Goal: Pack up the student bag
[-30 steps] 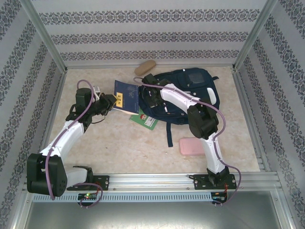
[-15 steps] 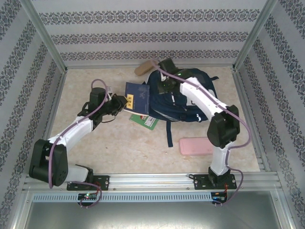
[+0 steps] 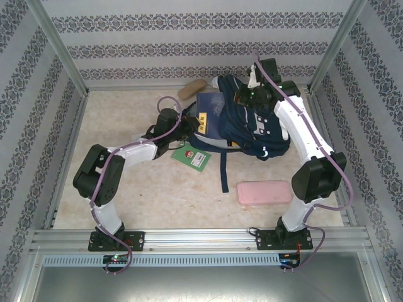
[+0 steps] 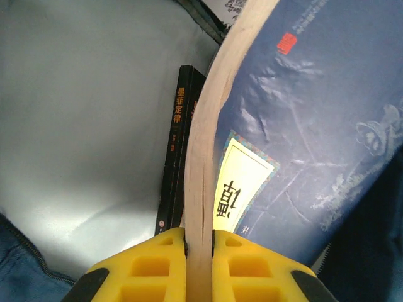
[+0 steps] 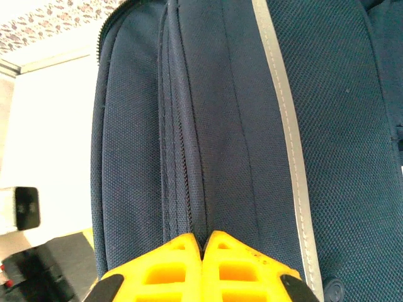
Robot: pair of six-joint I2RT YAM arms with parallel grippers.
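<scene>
Between patterned walls, beige table: left pincer clamps book, right pincer student bag.

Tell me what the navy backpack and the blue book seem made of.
Student bag: woven, probably synthetic fabric, matte; fine grainy weave and stitched seams show. Blue book: paper, seen in cream page edges; cover probably thin card, faintly glossy, as it bends and creases.

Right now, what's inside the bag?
Inside the bag, a black book rests against the grey lining. The blue book pinched in the left gripper is partly in beside it, hiding whatever lies behind it.
</scene>
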